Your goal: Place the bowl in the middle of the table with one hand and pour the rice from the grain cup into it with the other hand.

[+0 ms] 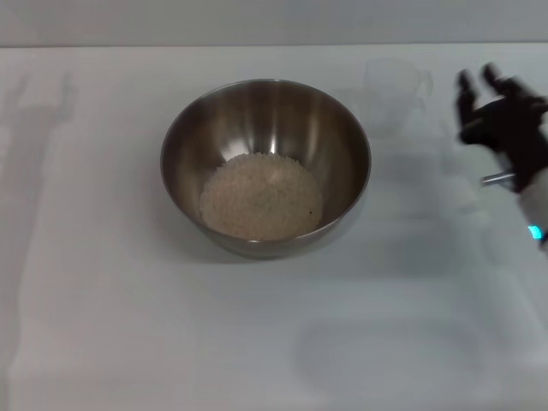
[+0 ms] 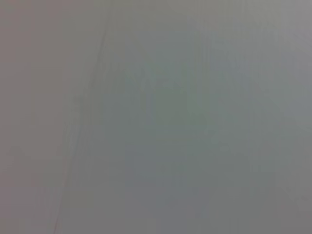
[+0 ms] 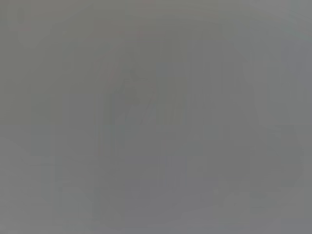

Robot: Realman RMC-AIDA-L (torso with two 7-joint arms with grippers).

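Observation:
The steel bowl (image 1: 266, 167) stands upright near the middle of the white table (image 1: 128, 325). A mass of pale rice (image 1: 261, 197) lies in its bottom. The transparent grain cup (image 1: 394, 90) stands upright and looks empty on the table, behind and to the right of the bowl. My right gripper (image 1: 479, 84) is at the right edge of the head view, just right of the cup and apart from it, fingers spread open and holding nothing. My left gripper is out of view. Both wrist views show only plain grey.
The table's far edge (image 1: 274, 44) runs along the top of the head view. Faint shadows lie on the table at the far left and lower right.

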